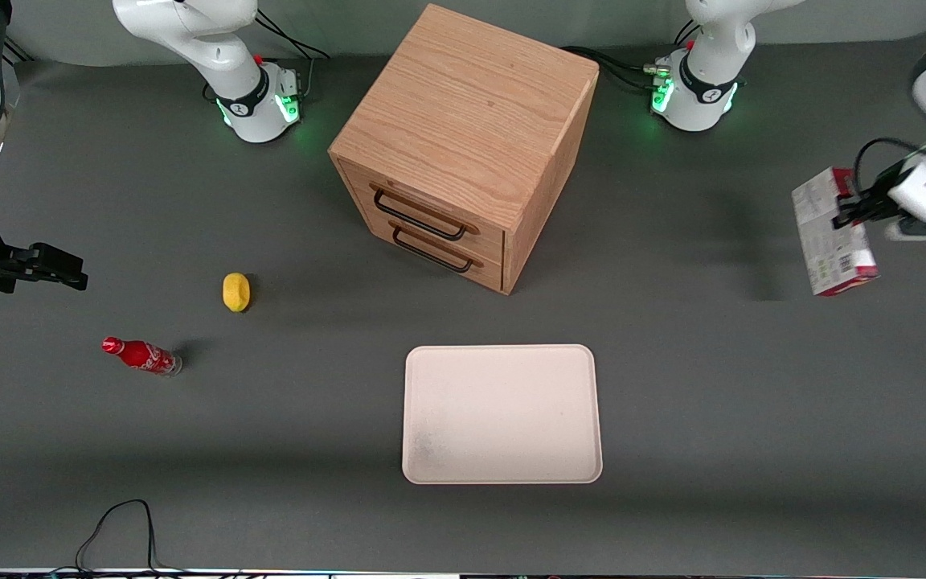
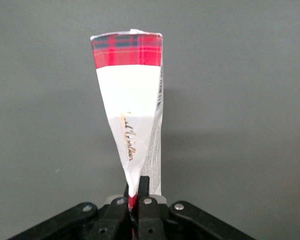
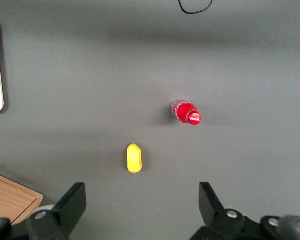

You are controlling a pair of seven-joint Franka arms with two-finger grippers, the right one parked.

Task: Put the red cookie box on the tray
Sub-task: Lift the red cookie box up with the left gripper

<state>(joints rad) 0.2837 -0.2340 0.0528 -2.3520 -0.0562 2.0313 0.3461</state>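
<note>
The red cookie box hangs in the air at the working arm's end of the table, its whitish printed face with barcode turned to the front camera. My gripper is shut on its thin edge. In the left wrist view the box stands out from the gripper, white with a red tartan end, pinched between the black fingers. The cream tray lies flat near the table's front edge, toward the middle, well apart from the box and nearer to the front camera.
A wooden two-drawer cabinet stands farther from the front camera than the tray. A yellow lemon-like object and a small red cola bottle lie toward the parked arm's end. A black cable loops at the front edge.
</note>
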